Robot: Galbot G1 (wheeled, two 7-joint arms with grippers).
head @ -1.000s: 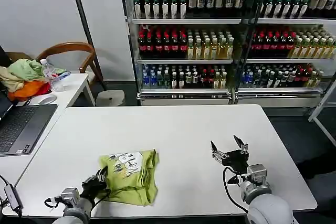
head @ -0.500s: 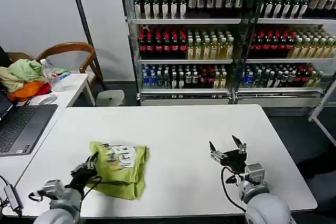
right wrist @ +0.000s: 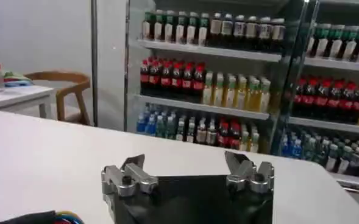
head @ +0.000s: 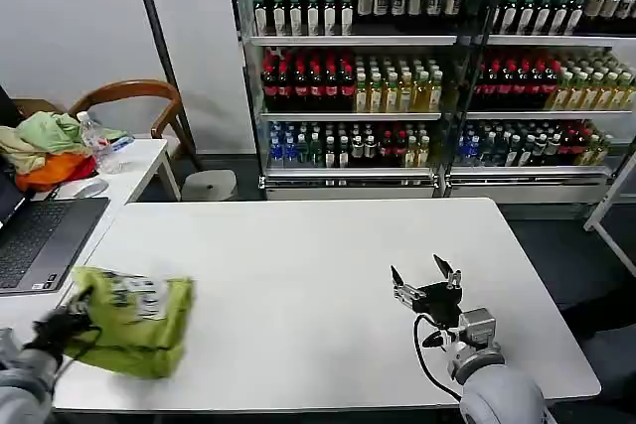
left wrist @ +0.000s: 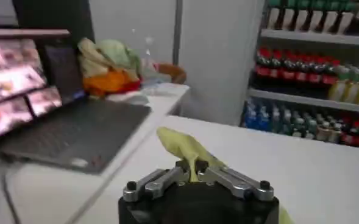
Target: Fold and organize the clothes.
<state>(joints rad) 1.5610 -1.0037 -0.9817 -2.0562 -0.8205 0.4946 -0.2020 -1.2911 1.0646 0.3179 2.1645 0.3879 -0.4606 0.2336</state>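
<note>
**Folded tee dragged to the table's left edge**

While the right gripper [head: 424,281] just hovers over the white table [head: 318,265] near its front right corner, fingers spread and holding nothing, the left gripper [head: 62,325] has hauled the folded T-shirt [head: 134,317] from the front middle over to the front left corner. It's pinching the fabric tight; the left wrist view shows the cloth between its closed fingers [left wrist: 199,168]. Looks to me like folding's not done yet and this is just a shift of the cloth, next to the laptop [head: 40,240].
</note>
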